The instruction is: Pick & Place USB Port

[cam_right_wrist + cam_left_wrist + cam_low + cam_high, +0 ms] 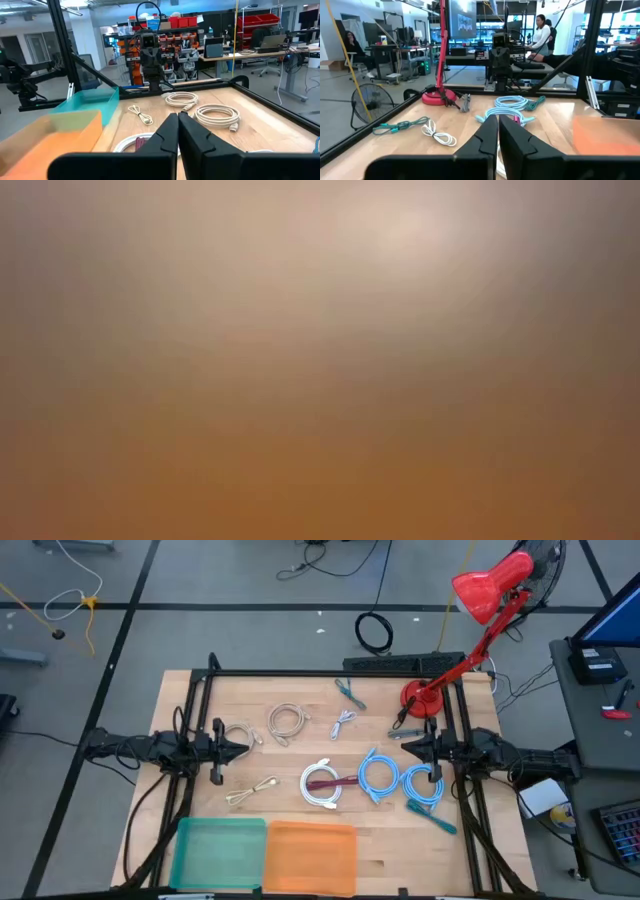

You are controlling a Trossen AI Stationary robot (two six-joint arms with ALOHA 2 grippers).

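Several coiled cables lie on the wooden table: two beige coils (pixel 288 722) (pixel 238 735), a small beige cable (pixel 252 792), a white coil (pixel 320 786) with a maroon cable across it, two light-blue coils (pixel 378 776) (pixel 420 783) and teal cables (pixel 432 815) (pixel 350 693). Which of them is the USB port of the task I cannot tell. My left gripper (pixel 245 748) (pixel 497 137) is shut at the table's left, level, next to a beige coil. My right gripper (pixel 405 745) (pixel 177 131) is shut at the right, level, above the blue coils' far side. Neither holds anything.
A teal bin (pixel 220 852) and an orange bin (pixel 310 858) stand side by side at the near edge. A red desk lamp's base (pixel 420 700) stands at the far right. A black frame (pixel 330 672) rims the table. The low view shows only blur.
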